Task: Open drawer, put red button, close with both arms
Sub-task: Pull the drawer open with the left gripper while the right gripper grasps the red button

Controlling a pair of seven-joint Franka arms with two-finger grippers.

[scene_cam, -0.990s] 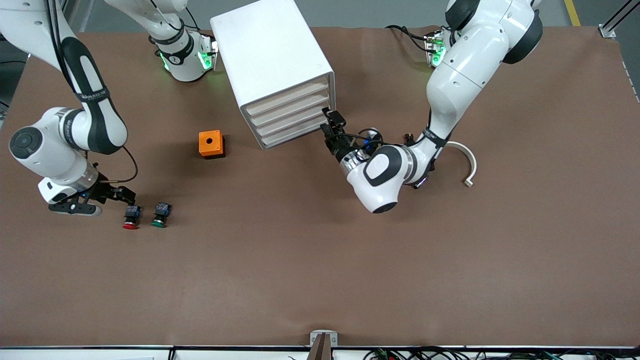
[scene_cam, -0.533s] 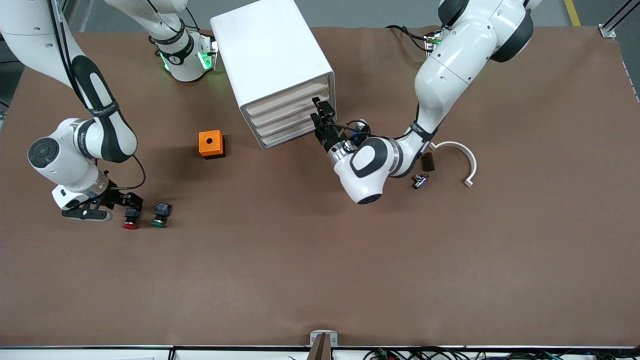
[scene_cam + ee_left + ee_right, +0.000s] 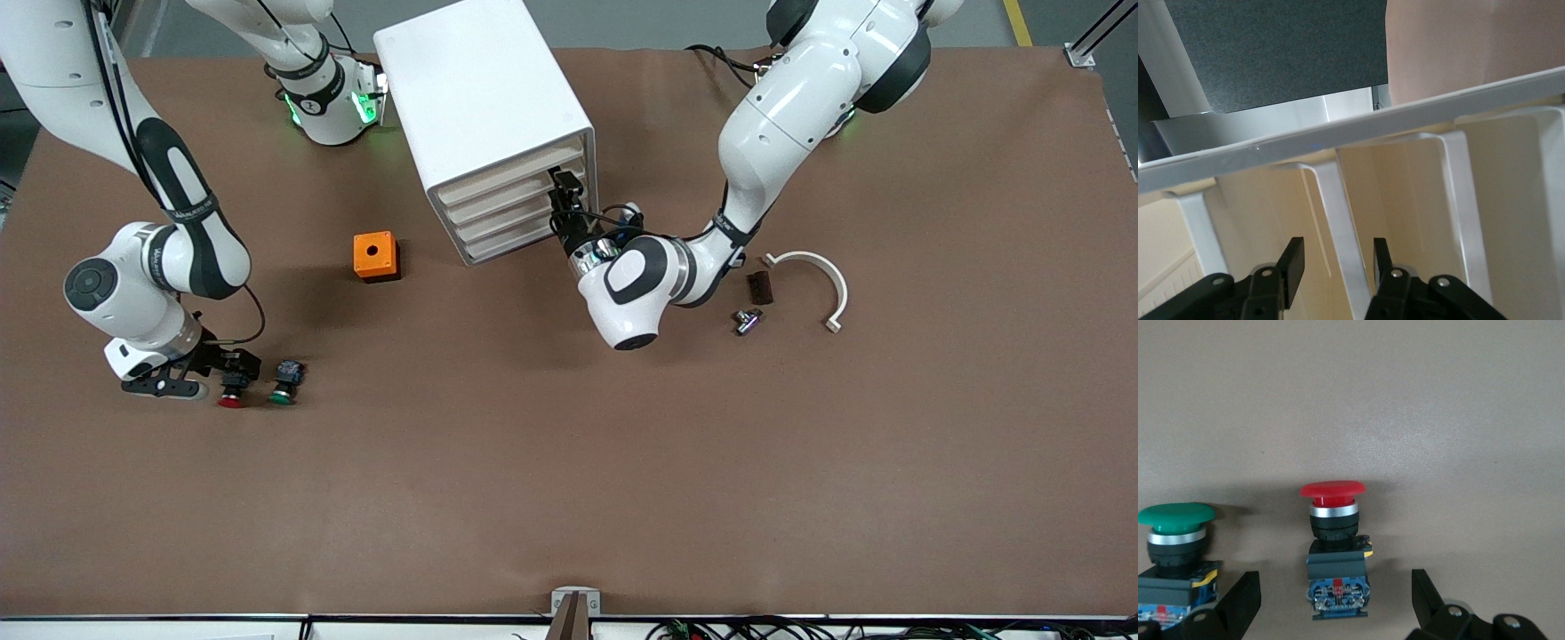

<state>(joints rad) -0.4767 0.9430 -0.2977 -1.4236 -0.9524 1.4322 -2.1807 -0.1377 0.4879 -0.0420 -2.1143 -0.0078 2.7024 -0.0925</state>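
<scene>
The red button [image 3: 232, 388] lies on the brown table beside its green-capped twin [image 3: 284, 384], toward the right arm's end. My right gripper [image 3: 234, 363] is low over the red button's body and open. In the right wrist view the red button [image 3: 1333, 540] lies between the open fingers [image 3: 1243, 597], untouched; the right gripper [image 3: 1336, 603] is level with its blue body. My left gripper [image 3: 563, 188] is at the white drawer cabinet's [image 3: 484, 107] front. In the left wrist view it [image 3: 1338, 261] is open around a white drawer handle [image 3: 1341, 230]. All drawers look shut.
An orange box with a hole [image 3: 375, 256] stands beside the cabinet toward the right arm's end. A white curved piece [image 3: 825, 277], a small brown block [image 3: 758, 286] and a small metal part [image 3: 745, 320] lie toward the left arm's end. The green button [image 3: 1177, 543] is close beside the right gripper's finger.
My left gripper has moved in to the cabinet's drawer fronts. My right gripper has moved over the red button, fingers now on either side of its body.
</scene>
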